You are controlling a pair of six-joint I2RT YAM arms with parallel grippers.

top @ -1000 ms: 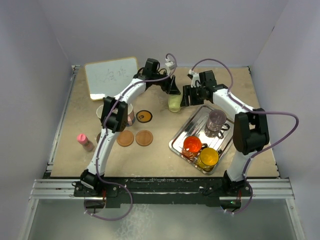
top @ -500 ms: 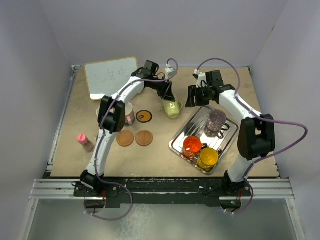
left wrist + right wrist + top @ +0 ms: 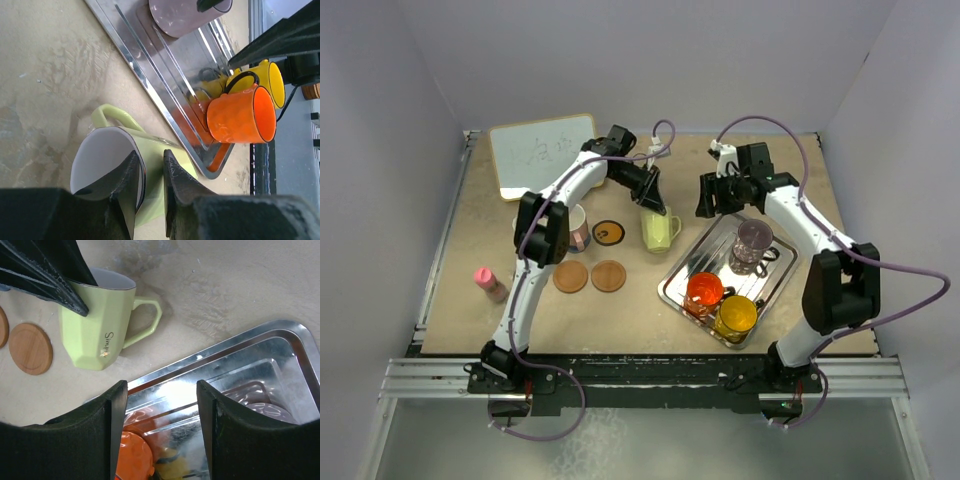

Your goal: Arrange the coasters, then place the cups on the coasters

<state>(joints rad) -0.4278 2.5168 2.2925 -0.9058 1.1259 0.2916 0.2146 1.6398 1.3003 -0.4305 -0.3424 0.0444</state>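
Left gripper (image 3: 152, 160) is nearly closed and pinches the rim of the yellow-green mug (image 3: 659, 233), one finger inside, one outside. Mug is just at 3 o'clock of the black-rimmed coaster (image 3: 609, 232) and at 10 o'clock of the tray (image 3: 667, 285). Right gripper (image 3: 161, 387) hangs open and empty over the tray's far edge.

Polished metal tray (image 3: 225, 375), wooden coaster (image 3: 31, 348), glossy mug (image 3: 92, 335).
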